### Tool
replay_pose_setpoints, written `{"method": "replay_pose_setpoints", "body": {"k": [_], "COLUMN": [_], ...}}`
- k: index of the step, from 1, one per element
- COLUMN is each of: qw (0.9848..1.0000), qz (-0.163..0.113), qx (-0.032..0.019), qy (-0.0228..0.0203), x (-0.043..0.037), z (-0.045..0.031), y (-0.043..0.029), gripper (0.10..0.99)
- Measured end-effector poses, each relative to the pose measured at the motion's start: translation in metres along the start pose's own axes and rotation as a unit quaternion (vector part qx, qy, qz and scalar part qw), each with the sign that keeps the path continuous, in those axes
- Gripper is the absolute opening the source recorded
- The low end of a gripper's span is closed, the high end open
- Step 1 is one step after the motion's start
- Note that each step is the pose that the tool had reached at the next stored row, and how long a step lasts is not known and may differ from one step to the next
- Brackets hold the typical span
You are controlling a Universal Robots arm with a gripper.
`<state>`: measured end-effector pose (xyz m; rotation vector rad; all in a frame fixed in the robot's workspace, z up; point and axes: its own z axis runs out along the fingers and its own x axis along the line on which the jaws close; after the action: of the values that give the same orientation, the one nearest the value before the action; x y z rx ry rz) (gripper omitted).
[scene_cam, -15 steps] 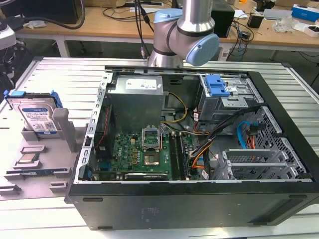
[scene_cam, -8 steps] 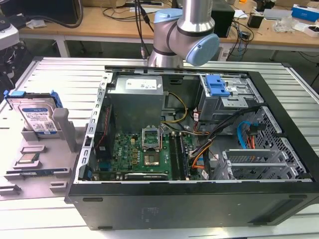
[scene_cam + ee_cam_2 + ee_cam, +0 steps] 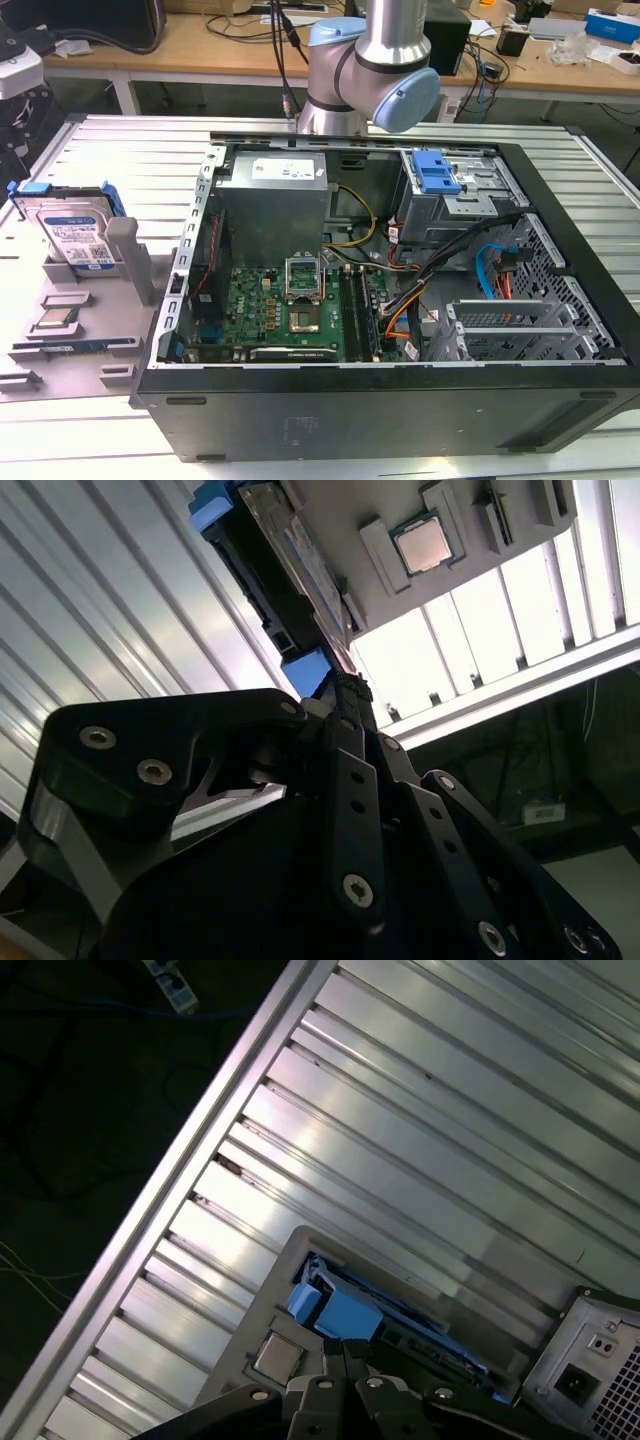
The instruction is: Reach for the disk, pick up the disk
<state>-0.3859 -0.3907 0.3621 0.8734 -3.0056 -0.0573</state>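
Gripper (image 3: 345, 1343) linkage sits up close in the first wrist view; fingertips look pressed together, nothing between them. Disk (image 3: 75, 232) stands tilted in grey fixture (image 3: 135, 262) on slatted aluminium table (image 3: 110, 150), at the exterior view's left, beside open PC case (image 3: 400, 410), apart from gripper. Wooden benches (image 3: 200, 45) with cables behind.

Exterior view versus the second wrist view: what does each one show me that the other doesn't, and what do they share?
The exterior view's own: the open computer case with its green circuit board, and the arm's grey-and-blue joint behind it.
The second wrist view's own: the black pincer, seen from close behind.
Shared: the disk with its blue bracket, propped in the grey holder, and the small chip-like square lying in that holder.
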Motion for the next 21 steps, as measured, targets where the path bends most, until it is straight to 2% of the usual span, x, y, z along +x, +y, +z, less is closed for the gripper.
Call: {"method": "replay_pose_setpoints", "body": {"k": [6, 21], "qw": [0.9998, 0.9967], "qz": [-0.02, -0.081], "qx": [0.0, 0.0], "qy": [0.0008, 0.0031], "x": [0.0, 0.0], "z": [0.0, 0.0], "y": [0.0, 0.0], "gripper": [0.106, 0.106]}}
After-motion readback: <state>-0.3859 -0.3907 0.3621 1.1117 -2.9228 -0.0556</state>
